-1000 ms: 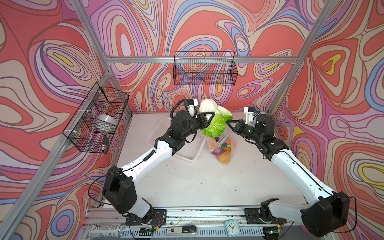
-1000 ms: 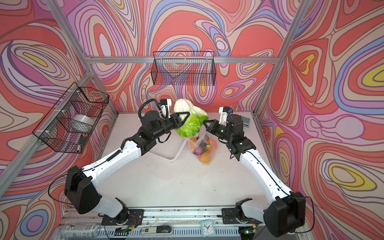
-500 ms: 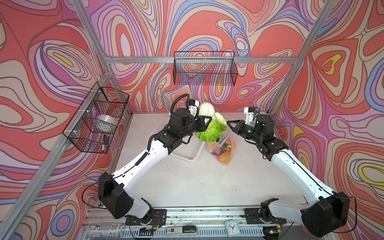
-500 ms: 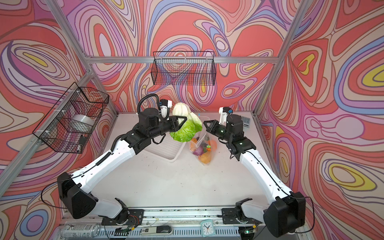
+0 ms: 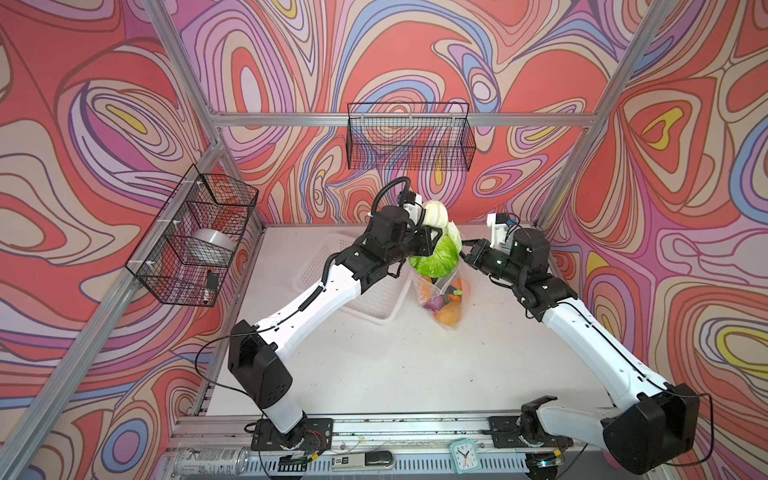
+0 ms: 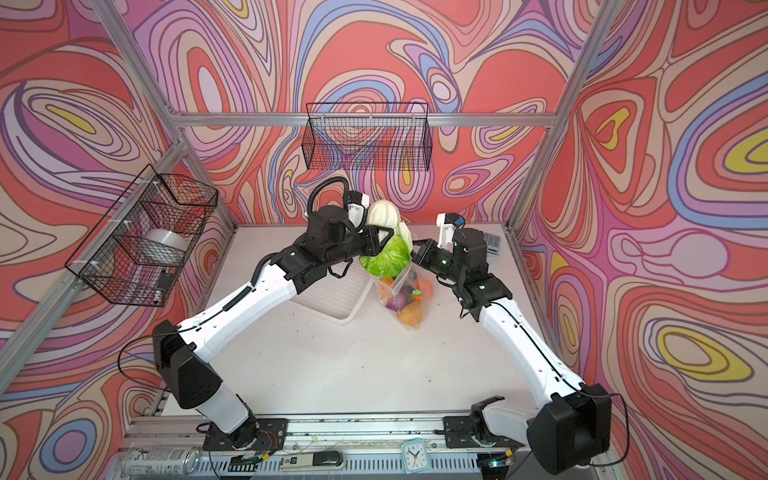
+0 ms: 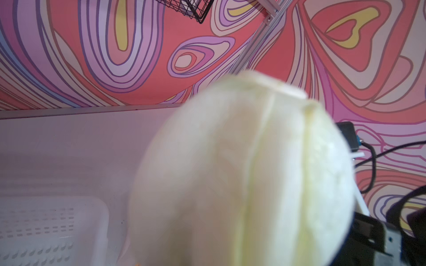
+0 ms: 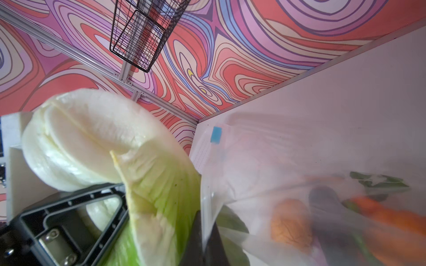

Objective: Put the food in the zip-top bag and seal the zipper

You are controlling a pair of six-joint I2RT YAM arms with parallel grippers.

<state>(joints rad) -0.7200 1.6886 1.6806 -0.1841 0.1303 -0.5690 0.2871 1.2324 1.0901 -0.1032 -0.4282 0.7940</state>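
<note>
The napa cabbage (image 5: 436, 253) is gripped around its middle by the left end effector (image 5: 432, 237), leafy end down at the mouth of the zip-top bag (image 5: 448, 301). The bag is stood on the table (image 5: 395, 365) and held up by the right end effector (image 5: 463, 248), clamped on its rim. If leaves are snagged on that rim, it could be pulled free and the bag toppled.

Left wrist view: large green-white napa cabbage (image 7: 242, 179) blurred, cut off by picture edge; white perforated plastic basket (image 7: 46, 230) cut off. Right wrist view: toy vegetables (image 8: 290, 225) inside clear crinkly zip-top bag (image 8: 265, 165) blurred; bag runs past edge. Both top views: left arm (image 5: 316, 299) covers part of basket; light-blue slider tab (image 8: 216, 134) too small to locate; right gripper (image 5: 464, 249) contact point unresolvable.
</note>
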